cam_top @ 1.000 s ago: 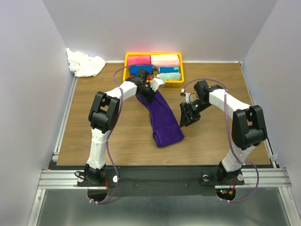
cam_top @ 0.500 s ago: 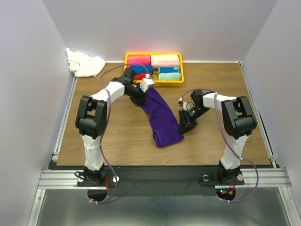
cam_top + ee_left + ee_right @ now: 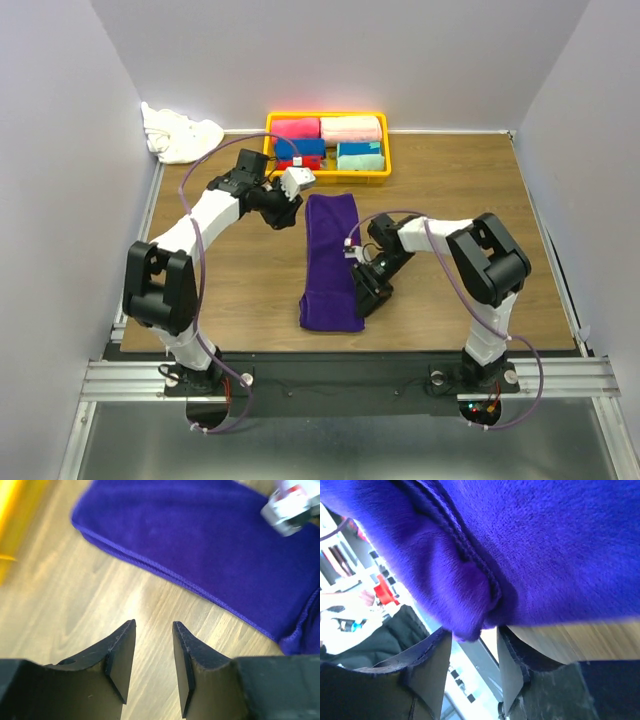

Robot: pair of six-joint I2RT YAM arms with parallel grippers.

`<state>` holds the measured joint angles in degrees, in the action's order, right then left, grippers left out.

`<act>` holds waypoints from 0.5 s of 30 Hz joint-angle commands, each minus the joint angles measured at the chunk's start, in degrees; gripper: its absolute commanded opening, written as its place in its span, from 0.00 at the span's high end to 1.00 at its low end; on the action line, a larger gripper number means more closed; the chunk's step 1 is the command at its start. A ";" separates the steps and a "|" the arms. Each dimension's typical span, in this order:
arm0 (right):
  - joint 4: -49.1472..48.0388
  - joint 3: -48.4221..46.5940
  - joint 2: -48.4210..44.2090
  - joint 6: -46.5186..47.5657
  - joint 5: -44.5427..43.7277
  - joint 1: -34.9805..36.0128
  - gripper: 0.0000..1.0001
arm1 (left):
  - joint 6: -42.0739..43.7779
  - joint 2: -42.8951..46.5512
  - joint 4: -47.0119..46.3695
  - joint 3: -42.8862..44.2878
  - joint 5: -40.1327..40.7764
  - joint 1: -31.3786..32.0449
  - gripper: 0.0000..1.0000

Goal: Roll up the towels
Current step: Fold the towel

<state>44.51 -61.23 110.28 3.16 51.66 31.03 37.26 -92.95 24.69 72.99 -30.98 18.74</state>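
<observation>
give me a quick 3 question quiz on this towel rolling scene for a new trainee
1. True or false: the purple towel is already rolled into a cylinder.
2. Which gripper has purple cloth between its fingers? A) left B) right C) neither
3. Fill in: the white towel lies crumpled at the far ___ corner of the table.

Key:
1. False. It lies spread flat.
2. B. The right gripper has the towel's near edge bunched between its fingers, while the left gripper is open and empty over bare wood.
3. left
</observation>
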 commanded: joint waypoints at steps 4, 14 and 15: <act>1.19 -7.66 -6.48 2.11 -3.75 -11.85 0.53 | 0.44 2.39 -0.52 -1.87 -5.57 -0.11 0.54; 2.16 -15.85 -10.17 1.32 1.41 -11.09 0.62 | 17.94 32.08 1.94 -24.88 5.13 18.65 0.40; 2.25 -15.50 -10.35 1.15 2.04 -9.94 0.63 | 17.94 34.13 1.77 -26.22 5.84 21.22 0.37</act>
<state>45.87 -77.12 101.95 4.34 49.01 16.88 48.47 -67.16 24.47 52.34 -28.80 31.68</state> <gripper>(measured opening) 0.390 0.596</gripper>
